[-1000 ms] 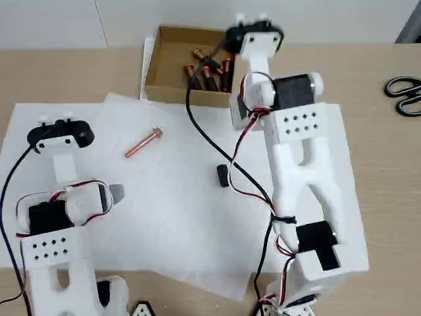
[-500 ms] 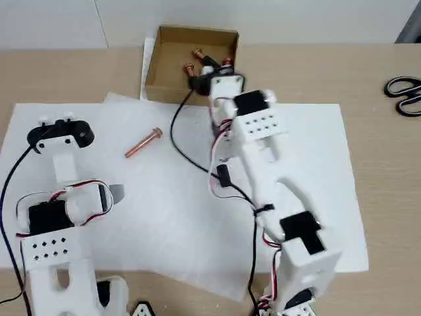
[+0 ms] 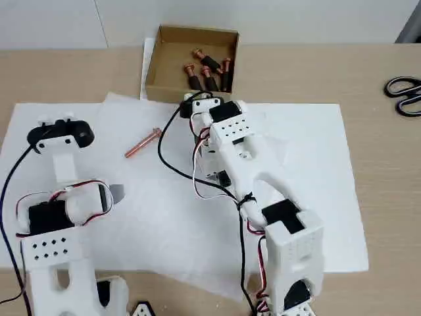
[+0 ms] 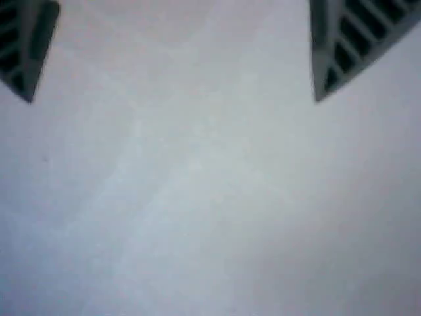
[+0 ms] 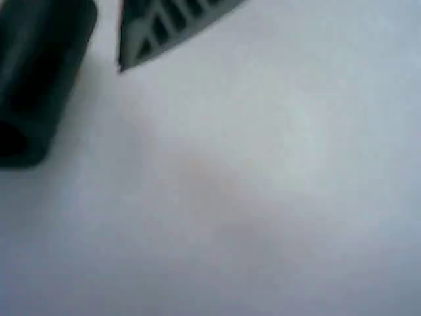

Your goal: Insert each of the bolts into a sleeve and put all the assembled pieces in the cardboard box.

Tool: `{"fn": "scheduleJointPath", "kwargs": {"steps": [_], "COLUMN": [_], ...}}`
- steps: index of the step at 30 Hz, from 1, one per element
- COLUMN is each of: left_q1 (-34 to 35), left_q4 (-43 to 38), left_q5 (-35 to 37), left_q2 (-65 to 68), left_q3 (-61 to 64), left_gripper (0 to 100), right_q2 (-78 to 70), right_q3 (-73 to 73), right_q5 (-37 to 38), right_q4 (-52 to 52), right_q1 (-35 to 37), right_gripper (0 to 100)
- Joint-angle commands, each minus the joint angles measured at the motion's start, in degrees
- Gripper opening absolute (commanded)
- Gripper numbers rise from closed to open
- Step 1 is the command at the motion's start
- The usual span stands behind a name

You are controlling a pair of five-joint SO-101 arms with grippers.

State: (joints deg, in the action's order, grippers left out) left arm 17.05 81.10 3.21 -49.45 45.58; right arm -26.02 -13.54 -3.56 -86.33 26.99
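Note:
A copper bolt (image 3: 143, 143) lies loose on the white paper. The cardboard box (image 3: 155, 71) at the back holds several assembled bolt-and-sleeve pieces (image 3: 209, 69). A black sleeve (image 3: 223, 178) lies on the paper, half hidden under my right arm (image 3: 231, 135), which is folded low across the sheet. In the right wrist view the sleeve (image 5: 41, 79) rests beside one finger (image 5: 172, 26) of my right gripper, with a small gap between them; nothing is held. My left gripper (image 4: 172, 99) hangs open over bare paper, to the left of the bolt (image 3: 60, 133).
The white paper sheet (image 3: 164, 224) covers the middle of the wooden table. Scissors (image 3: 404, 91) lie at the far right edge. A cable from the right arm loops over the paper between the bolt and the sleeve.
My right arm has drawn back from over the box and swung down and left, now low over the sleeve. The left arm and the bolt have not moved.

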Motion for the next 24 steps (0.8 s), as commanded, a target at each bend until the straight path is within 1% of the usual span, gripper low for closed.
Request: {"fn": "scheduleJointPath", "kwargs": {"steps": [1, 7, 13, 15, 16, 20, 24], "left_q1": [-0.1, -0.1, -0.1, -0.1, -0.1, -0.2, -0.5], "left_q4": [0.2, 0.2, 0.1, 0.0, 0.1, 0.4, 4.7], "left_q5": [-0.2, -0.2, -0.2, -0.2, -0.2, -0.2, -0.1], "left_q2": [-0.7, -0.6, -0.6, -0.6, -0.6, -0.5, -0.1], "left_q3": [-1.9, -1.9, -1.2, -0.9, -1.1, -1.8, -8.0], "left_gripper": [26, 26, 26, 26, 26, 25, 25], "right_q2": [-0.7, -4.2, -6.1, -5.7, -5.1, 0.6, 7.4], "right_q3": [-0.4, -0.4, -0.4, -0.4, -0.4, -0.9, -1.0], "right_q5": [0.2, 0.2, 0.7, 2.9, 4.2, 6.8, 8.7], "right_q4": [1.5, 3.3, 5.4, 5.1, 4.9, 0.7, -0.9], "right_q1": [0.1, 0.1, 0.0, 0.0, 0.0, -0.9, -4.2], "right_gripper": [18.2, 17.3, 5.4, 1.3, 0.1, 0.3, 0.3]}}
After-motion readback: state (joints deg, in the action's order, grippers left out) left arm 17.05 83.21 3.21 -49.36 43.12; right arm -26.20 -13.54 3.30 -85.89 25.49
